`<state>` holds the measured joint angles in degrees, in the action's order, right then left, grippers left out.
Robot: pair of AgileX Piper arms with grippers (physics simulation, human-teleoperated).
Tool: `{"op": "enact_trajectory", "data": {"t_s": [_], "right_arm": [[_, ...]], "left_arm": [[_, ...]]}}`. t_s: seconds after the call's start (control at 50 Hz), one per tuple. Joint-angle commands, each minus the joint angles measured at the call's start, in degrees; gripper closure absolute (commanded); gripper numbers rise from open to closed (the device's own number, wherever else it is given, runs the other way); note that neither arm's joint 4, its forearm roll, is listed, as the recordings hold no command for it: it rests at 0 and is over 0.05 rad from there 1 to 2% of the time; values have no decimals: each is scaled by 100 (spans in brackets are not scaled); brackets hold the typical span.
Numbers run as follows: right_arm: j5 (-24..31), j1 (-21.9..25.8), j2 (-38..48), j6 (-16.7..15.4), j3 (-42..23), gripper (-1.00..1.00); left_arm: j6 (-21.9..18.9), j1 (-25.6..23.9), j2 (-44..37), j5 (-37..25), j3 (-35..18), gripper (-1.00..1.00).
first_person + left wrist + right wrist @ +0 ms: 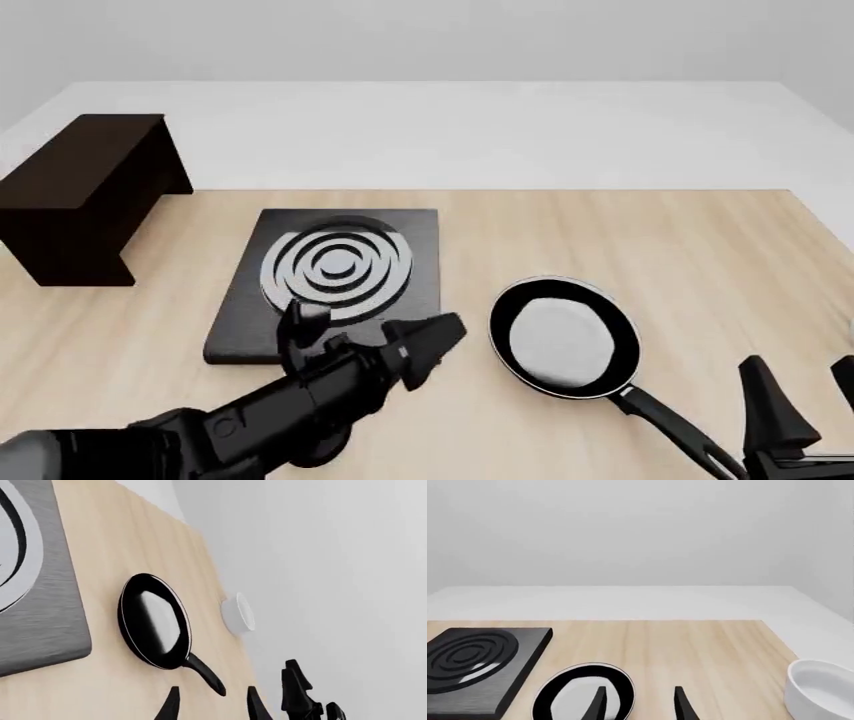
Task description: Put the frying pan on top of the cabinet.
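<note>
Front view shows us the frying pan [563, 339] flat on the table [641, 250], just right of the stove plate [334, 280], its handle pointing toward our right gripper [801, 400]. The cabinet [83, 195] stands well apart at far left. Both the left gripper [434, 345] and the right have jaws spread, holding nothing. We judge the pan rigid, fairly heavy and bowl-weighted, so gripping the handle near the bowl should limit tipping.
</note>
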<state>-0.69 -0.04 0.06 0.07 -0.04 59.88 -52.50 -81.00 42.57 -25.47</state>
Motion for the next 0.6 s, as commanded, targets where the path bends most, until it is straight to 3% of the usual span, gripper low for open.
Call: {"op": "enact_trajectory", "data": {"t_s": [0.02, 0.28, 0.4, 0.42, 0.6], "right_arm": [[-12, -14, -2, 29, 1, -100], [-30, 10, -3, 41, 2, -100], [-19, 18, -1, 101, 1, -100], [-25, 10, -2, 112, 2, -100], [-22, 2, 0, 164, -1, -100]], "left_arm": [[981, -763, -1401, 601, -609, -100], [1233, -964, -2210, 1153, -906, -100], [1469, -959, -2743, 1390, -1116, -100], [1719, -1019, -3013, 1598, -1155, -100], [1817, -1082, -3387, 1619, -1474, -100]]}}
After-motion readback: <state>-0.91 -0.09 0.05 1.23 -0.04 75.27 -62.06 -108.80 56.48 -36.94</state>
